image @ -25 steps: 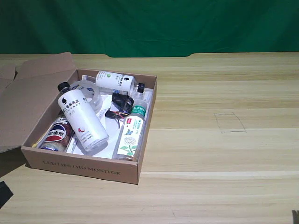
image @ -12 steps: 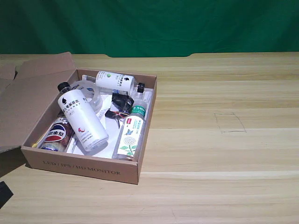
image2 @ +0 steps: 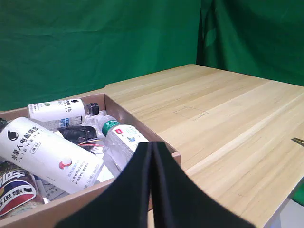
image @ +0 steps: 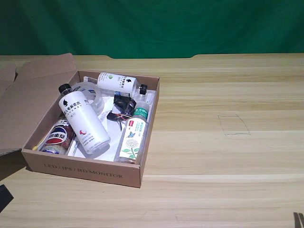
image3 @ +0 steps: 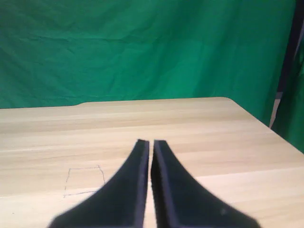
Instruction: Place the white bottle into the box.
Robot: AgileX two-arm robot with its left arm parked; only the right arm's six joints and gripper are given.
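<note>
- Cardboard, brown and shallow, made up the box (image: 85,172), which sat on the light wooden table (image: 228,161) toward the exterior view's left, its flap (image: 28,102) folded open on that side and faint monitor lettering on its front wall.
- The large white plastic bottle (image: 83,121) with the small black cap and black lettering lay on its side inside the box, cap toward the far wall, a small red mark near its base.
- Beside it, toward the exterior view's left, lay a Pepsi bottle (image: 57,137) with a red, white and blue label.
- A clear bottle with a green neck band and floral label (image: 134,133) lay along the box wall on the exterior view's right.
- A smaller white bottle with a black cap (image: 118,83) lay across the far end of the box.
- A pencilled square outline (image: 233,125) was drawn on the bare table, well apart from the box.
- The right arm's black claw (image3: 150,156) was pressed together with only a thin slit between its fingers, holding nothing, above the table near the pencilled outline.
</note>
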